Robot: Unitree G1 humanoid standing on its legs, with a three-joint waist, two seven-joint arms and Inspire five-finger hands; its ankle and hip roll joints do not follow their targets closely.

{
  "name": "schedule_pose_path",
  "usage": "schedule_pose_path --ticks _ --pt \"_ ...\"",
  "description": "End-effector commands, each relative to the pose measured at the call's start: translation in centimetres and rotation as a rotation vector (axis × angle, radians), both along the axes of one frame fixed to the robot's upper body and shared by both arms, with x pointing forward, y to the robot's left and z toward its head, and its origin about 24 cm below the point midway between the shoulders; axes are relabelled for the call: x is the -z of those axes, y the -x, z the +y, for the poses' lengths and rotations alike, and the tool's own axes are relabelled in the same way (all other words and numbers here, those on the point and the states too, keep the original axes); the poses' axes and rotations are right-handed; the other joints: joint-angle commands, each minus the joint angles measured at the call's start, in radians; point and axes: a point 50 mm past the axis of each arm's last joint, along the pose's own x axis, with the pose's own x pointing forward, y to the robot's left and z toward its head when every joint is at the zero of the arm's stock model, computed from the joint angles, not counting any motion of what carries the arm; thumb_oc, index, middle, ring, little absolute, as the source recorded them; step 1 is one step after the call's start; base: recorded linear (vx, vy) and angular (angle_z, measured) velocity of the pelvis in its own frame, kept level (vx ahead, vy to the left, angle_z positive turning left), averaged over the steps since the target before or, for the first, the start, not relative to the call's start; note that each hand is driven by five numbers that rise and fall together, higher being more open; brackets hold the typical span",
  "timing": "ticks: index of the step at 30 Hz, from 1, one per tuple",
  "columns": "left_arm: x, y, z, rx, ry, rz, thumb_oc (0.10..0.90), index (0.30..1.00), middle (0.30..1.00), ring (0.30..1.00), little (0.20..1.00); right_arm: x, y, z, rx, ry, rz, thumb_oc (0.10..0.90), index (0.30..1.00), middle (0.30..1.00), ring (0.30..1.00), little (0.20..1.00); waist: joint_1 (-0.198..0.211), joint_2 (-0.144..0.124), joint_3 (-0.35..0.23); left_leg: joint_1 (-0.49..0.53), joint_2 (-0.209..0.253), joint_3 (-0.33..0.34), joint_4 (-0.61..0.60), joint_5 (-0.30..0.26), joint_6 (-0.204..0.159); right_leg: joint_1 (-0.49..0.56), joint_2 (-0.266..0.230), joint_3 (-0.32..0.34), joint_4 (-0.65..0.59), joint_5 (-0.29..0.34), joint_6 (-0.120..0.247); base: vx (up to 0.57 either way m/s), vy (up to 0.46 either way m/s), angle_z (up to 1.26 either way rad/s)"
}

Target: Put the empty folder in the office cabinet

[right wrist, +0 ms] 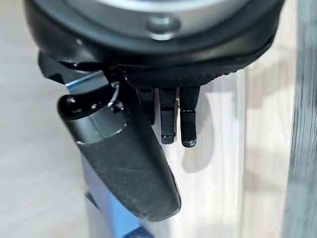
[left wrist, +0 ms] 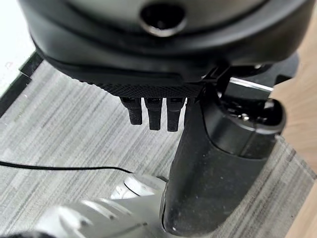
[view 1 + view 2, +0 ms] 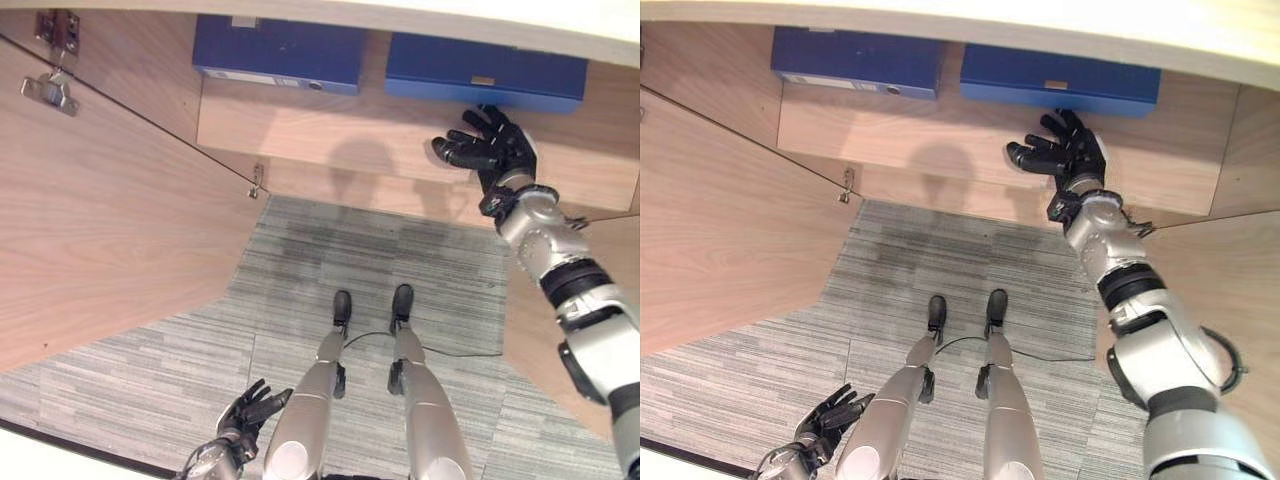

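Observation:
Two blue folders lie on the cabinet's wooden shelf (image 3: 330,130), one on the left (image 3: 280,52) and one on the right (image 3: 486,72). My right hand (image 3: 495,148) hovers just in front of the right folder's near edge, its fingers (image 1: 168,119) straight and spread, holding nothing. The right wrist view shows a strip of the blue folder (image 1: 111,218) past the thumb, above the pale shelf. Whether the fingertips touch the folder I cannot tell. My left hand (image 3: 250,408) hangs low by my left side over the carpet, its fingers (image 2: 153,111) relaxed and empty.
The cabinet's open left door (image 3: 100,220) swings out on the left, with metal hinges (image 3: 50,90) near its top. Another wooden panel (image 3: 530,330) stands on the right behind my right arm. Grey striped carpet (image 3: 380,250) covers the floor in front.

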Motion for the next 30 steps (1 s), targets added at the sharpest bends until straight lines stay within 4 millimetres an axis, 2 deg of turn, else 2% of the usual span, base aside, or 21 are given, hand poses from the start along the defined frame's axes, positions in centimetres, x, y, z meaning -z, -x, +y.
schedule_pose_path --ticks 1,3,6,8,9,10,11,12,13,14,15,16,18,19,21,22,24,28,30 --pt "1.4 5.3 2.6 -0.02 -0.083 0.159 0.8 0.9 0.9 0.9 0.9 -3.6 -0.2 -0.1 0.011 0.165 -0.062 0.8 0.9 0.9 0.9 0.9 0.032 0.004 -0.009 0.003 0.031 -0.085 0.002 -0.08 -0.044 -0.003 -0.066 0.03 0.104 -0.146 0.076 0.0 0.0 0.0" --pt "1.6 5.6 2.9 -0.028 -0.094 0.18 0.8 0.9 0.9 0.9 0.9 -4.3 -0.5 0.0 0.01 0.329 -0.024 0.8 0.9 0.9 0.9 0.9 0.036 -0.001 -0.014 0.002 0.03 -0.082 -0.001 -0.076 -0.045 -0.004 -0.064 0.033 0.095 -0.139 0.077 -0.01 0.004 -0.04" --pt "1.7 5.5 3.0 -0.022 -0.099 0.184 0.8 0.9 0.9 0.9 0.9 -3.8 -0.7 0.6 -0.038 0.556 0.061 0.8 0.9 0.9 0.9 0.9 0.041 -0.006 -0.021 -0.002 0.03 -0.083 -0.003 -0.072 -0.047 -0.005 -0.065 0.034 0.086 -0.133 0.078 0.0 0.0 -0.01" --pt "1.7 5.4 3.0 -0.02 -0.096 0.181 0.8 0.9 0.9 0.9 0.9 -3.3 -0.7 1.0 -0.072 0.607 0.085 0.8 0.9 0.9 0.9 0.9 0.042 -0.006 -0.023 -0.003 0.03 -0.082 -0.003 -0.071 -0.048 -0.005 -0.066 0.033 0.084 -0.133 0.079 0.0 0.0 0.0" --pt "1.7 5.3 2.9 -0.018 -0.091 0.178 0.8 0.9 0.9 0.9 0.9 -2.5 -0.7 1.2 -0.102 0.646 0.118 0.8 0.9 0.9 0.9 0.9 0.046 -0.006 -0.024 -0.004 0.029 -0.083 -0.004 -0.07 -0.049 -0.003 -0.066 0.032 0.08 -0.13 0.08 0.0 0.0 0.0" --pt "1.8 5.2 2.9 -0.003 -0.096 0.181 0.8 0.9 0.9 0.9 0.9 -0.1 -0.5 2.6 -0.225 0.809 0.196 0.8 0.9 0.9 0.9 0.9 0.048 -0.007 -0.027 -0.005 0.03 -0.087 -0.002 -0.067 -0.05 -0.001 -0.068 0.029 0.078 -0.131 0.08 0.0 0.0 0.0" --pt "1.8 5.2 3.0 -0.004 -0.097 0.183 0.8 0.9 0.9 0.9 0.9 1.4 -0.2 2.8 -0.28 0.883 0.248 0.8 0.9 0.9 0.9 0.9 0.05 -0.008 -0.029 -0.005 0.029 -0.088 -0.002 -0.067 -0.05 0.002 -0.069 0.027 0.077 -0.133 0.08 0.0 0.0 0.0" --pt "1.9 5.0 3.1 -0.005 -0.097 0.183 0.8 0.9 0.9 0.9 0.9 2.3 0.1 2.9 -0.325 0.937 0.28 0.8 0.9 0.9 0.9 0.9 0.052 -0.008 -0.03 -0.004 0.029 -0.09 -0.004 -0.067 -0.051 0.002 -0.069 0.025 0.078 -0.134 0.081 0.01 -0.033 0.01" --pt "1.8 4.5 3.1 -0.001 -0.097 0.175 0.8 0.9 0.9 0.9 0.9 4.8 0.7 2.7 -0.411 1.09 0.379 0.8 0.9 0.9 0.9 0.9 0.056 -0.01 -0.031 0.0 0.028 -0.094 -0.005 -0.067 -0.052 0.011 -0.071 0.022 0.077 -0.138 0.082 0.01 -0.035 0.02" --pt "1.8 4.2 3.2 -0.005 -0.102 0.17 0.8 0.9 0.9 0.9 0.9 5.9 1.1 2.8 -0.457 1.167 0.417 0.8 0.9 0.9 0.9 0.9 0.057 -0.01 -0.031 0.004 0.028 -0.097 -0.006 -0.068 -0.053 0.015 -0.072 0.019 0.077 -0.14 0.083 0.02 -0.043 0.05" --pt "1.7 3.8 3.6 -0.013 -0.109 0.17 0.8 0.9 0.9 0.9 0.9 7.8 1.7 2.3 -0.506 1.322 0.497 0.8 0.9 0.9 0.9 0.9 0.06 -0.013 -0.032 0.008 0.029 -0.099 -0.008 -0.069 -0.054 0.021 -0.074 0.016 0.077 -0.143 0.084 0.01 -0.034 0.06" --pt "1.6 3.4 3.7 -0.015 -0.113 0.169 0.8 0.9 0.9 0.9 0.9 8.6 2.0 2.2 -0.525 1.409 0.531 0.8 0.9 0.9 0.9 0.9 0.062 -0.016 -0.033 0.011 0.029 -0.102 -0.009 -0.07 -0.054 0.025 -0.074 0.014 0.076 -0.146 0.084 0.01 -0.034 0.11" --pt "1.5 2.7 4.1 -0.028 -0.134 0.173 0.8 0.9 0.9 0.9 0.9 10.9 2.6 2.7 -0.591 1.595 0.572 0.8 0.9 0.9 0.9 0.9 0.062 -0.023 -0.037 0.018 0.029 -0.104 -0.013 -0.073 -0.052 0.033 -0.073 0.014 0.073 -0.148 0.085 0.0 -0.03 0.13" --pt "1.5 2.2 4.2 -0.025 -0.146 0.181 0.8 0.9 0.9 0.9 0.9 12.6 3.2 3.3 -0.641 1.681 0.586 0.8 0.9 0.9 0.9 0.9 0.06 -0.028 -0.038 0.021 0.029 -0.104 -0.017 -0.073 -0.052 0.038 -0.072 0.014 0.07 -0.148 0.085 0.0 -0.028 0.07" --pt "1.5 2.0 4.1 -0.024 -0.149 0.183 0.8 0.9 0.9 0.9 0.9 13.4 3.5 3.3 -0.658 1.709 0.596 0.8 0.9 0.9 0.9 0.9 0.058 -0.03 -0.038 0.021 0.028 -0.106 -0.018 -0.074 -0.052 0.038 -0.072 0.014 0.069 -0.148 0.085 0.0 0.0 0.0" --pt "1.5 1.6 3.9 -0.018 -0.15 0.185 0.8 0.9 0.9 0.9 0.9 15.2 4.1 3.7 -0.693 1.77 0.612 0.8 0.9 0.9 0.9 0.9 0.055 -0.033 -0.036 0.021 0.029 -0.105 -0.019 -0.074 -0.052 0.04 -0.072 0.014 0.067 -0.148 0.085 0.0 0.0 0.0" --pt "1.5 1.3 3.6 -0.014 -0.146 0.188 0.8 0.9 0.9 0.9 0.9 16.5 4.7 4.2 -0.732 1.841 0.613 0.8 0.9 0.9 0.9 0.9 0.051 -0.037 -0.034 0.019 0.029 -0.103 -0.022 -0.072 -0.051 0.037 -0.072 0.015 0.064 -0.143 0.086 -0.02 -0.004 -0.01" --pt "1.7 0.9 3.2 -0.01 -0.146 0.2 0.8 0.9 0.9 0.9 0.9 19.4 6.6 6.6 -0.871 1.935 0.549 0.8 0.9 0.9 0.9 0.9 0.039 -0.045 -0.028 0.019 0.029 -0.098 -0.023 -0.075 -0.048 0.039 -0.069 0.021 0.055 -0.139 0.085 0.0 0.0 0.0" --pt "1.7 1.0 3.0 -0.008 -0.145 0.204 0.8 0.9 0.9 0.9 0.9 19.9 7.2 7.4 -0.918 1.95 0.518 0.8 0.9 0.9 0.9 0.9 0.035 -0.045 -0.028 0.019 0.029 -0.097 -0.023 -0.075 -0.047 0.04 -0.068 0.025 0.054 -0.14 0.085 -0.03 0.001 -0.04"
